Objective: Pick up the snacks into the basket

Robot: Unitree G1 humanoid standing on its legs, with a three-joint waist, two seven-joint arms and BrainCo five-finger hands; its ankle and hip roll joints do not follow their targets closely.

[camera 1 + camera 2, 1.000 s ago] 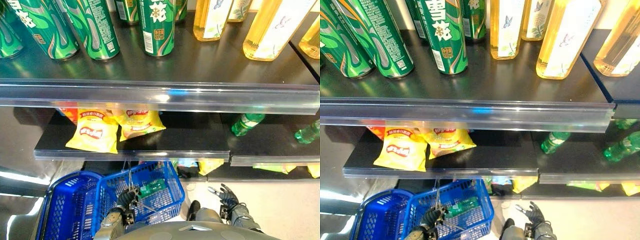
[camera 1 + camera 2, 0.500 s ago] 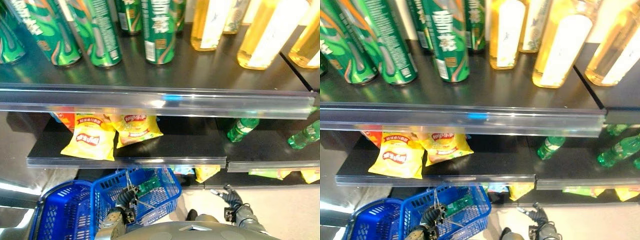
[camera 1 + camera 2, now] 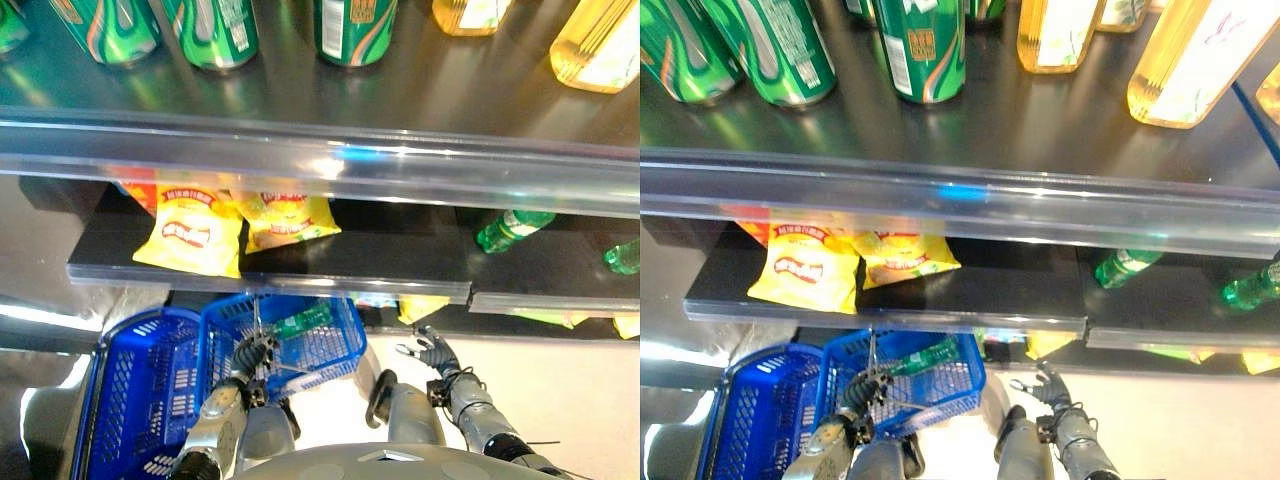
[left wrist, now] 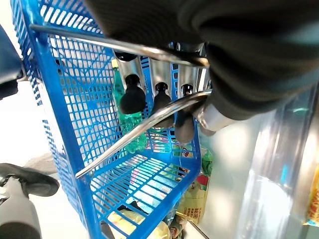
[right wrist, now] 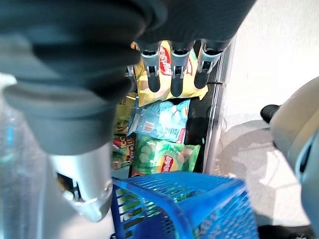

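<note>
Yellow snack bags [image 3: 190, 229] flat on mid shelf, blue basket [image 3: 300, 345] below, upright

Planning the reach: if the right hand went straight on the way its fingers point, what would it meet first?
Probably the yellow snack bag on the bottom shelf: the right hand, fingers relaxed, points at it; depth is unclear.

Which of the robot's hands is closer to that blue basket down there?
Left. The left hand is curled round the wire handle of the blue basket, holding it. The right hand hangs open off to the basket's right, apart from it.
</note>
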